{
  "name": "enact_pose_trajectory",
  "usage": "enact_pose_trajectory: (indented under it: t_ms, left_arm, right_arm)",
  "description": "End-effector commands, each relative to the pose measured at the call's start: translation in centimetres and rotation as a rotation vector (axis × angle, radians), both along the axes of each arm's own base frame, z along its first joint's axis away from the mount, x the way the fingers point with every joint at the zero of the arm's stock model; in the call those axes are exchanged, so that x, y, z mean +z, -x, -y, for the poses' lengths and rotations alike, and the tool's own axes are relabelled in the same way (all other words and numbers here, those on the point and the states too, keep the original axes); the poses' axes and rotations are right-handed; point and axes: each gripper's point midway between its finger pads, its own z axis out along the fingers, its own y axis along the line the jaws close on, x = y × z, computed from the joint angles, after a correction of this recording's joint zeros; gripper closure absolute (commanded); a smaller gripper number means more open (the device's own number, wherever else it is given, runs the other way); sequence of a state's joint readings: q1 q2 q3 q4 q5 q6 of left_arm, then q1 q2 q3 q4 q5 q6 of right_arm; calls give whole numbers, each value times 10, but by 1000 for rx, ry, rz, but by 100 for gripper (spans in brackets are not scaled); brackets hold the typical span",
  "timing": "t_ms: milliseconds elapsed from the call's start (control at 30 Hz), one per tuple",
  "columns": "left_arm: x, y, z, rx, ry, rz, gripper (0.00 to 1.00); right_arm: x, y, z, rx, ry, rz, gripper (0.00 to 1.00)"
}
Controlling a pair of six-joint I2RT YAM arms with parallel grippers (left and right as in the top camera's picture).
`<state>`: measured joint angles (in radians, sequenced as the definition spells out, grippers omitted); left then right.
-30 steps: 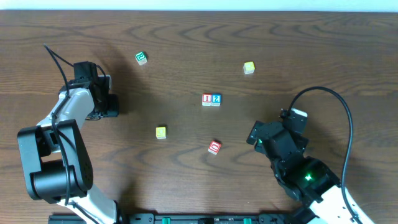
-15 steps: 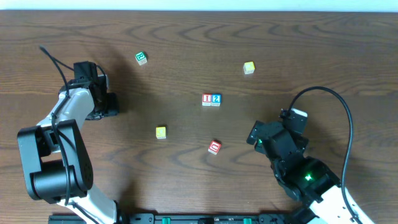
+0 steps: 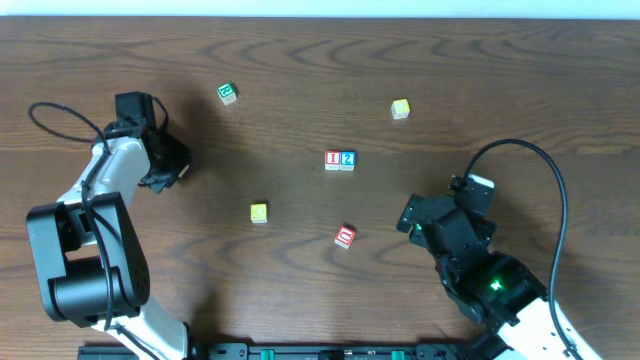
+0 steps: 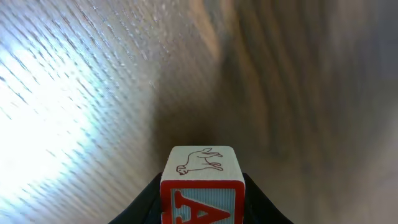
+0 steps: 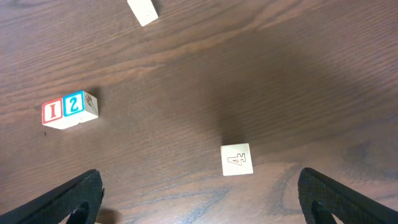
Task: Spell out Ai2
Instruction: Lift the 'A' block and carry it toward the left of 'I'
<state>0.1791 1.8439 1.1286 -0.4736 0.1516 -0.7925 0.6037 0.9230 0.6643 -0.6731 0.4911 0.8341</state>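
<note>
The left fingers (image 4: pixel 147 202) were closed on the A cube (image 4: pixel 202 186), one dark finger against each side. It sat at the bottom centre of the left wrist view. Its red-framed letter faced the camera, and the top face showed a line drawing of a four-legged animal. The surface (image 3: pixel 300 60) behind it was blurred, so I could not tell whether the cube was clear of the wood.

In the overhead view the left arm (image 3: pixel 120 165) was at the left of the frame. The I cube (image 3: pixel 332 160) and the 2 cube (image 3: pixel 347 160) sat touching at the centre, I on the left. That pair lay well apart from the held cube, to its right in the frame and at about the same height. Their row ran left to right. The open slot was just left of the I, on the side facing the left arm, so the move looked like a level carry rightward.

The right arm (image 3: pixel 450 240) was nearer the pair, but the right fingers (image 5: pixel 74 199) stood wide apart and empty.

The cubes were small, square-edged blocks of pale wood with printed, colour-framed faces. They would likely slide easily on the smooth, dark, grained surface. A nudge while setting down the A could push the I and 2 out of line.
</note>
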Motion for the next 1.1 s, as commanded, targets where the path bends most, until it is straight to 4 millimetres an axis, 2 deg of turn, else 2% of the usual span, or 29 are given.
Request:
enact_pose_trajectory:
  t_ms: [0, 167, 367, 433, 500, 700, 833, 1067]
  left_arm:
    - [17, -21, 5, 200, 81, 53, 94]
    - [41, -55, 34, 129, 89, 167, 94]
    - [73, -90, 97, -20, 86, 318, 94]
    - [79, -95, 110, -63, 75, 349, 94]
    - [82, -97, 118, -81, 74, 361, 94]
    - [93, -101, 146, -98, 219, 392, 94]
    - [95, -101, 154, -88, 264, 390, 94]
    - [84, -87, 168, -16, 259, 318, 94]
  right_arm:
    - [-1, 0, 2, -19, 7, 7, 1]
    - [-1, 0, 2, -19, 7, 7, 1]
    - [-1, 0, 2, -19, 7, 7, 1]
    - [-1, 0, 2, -19, 7, 7, 1]
    - [-1, 0, 2, -19, 7, 7, 1]
    - [-1, 0, 2, -19, 7, 7, 1]
    - [-1, 0, 2, -19, 7, 7, 1]
    - [-1, 0, 2, -19, 7, 7, 1]
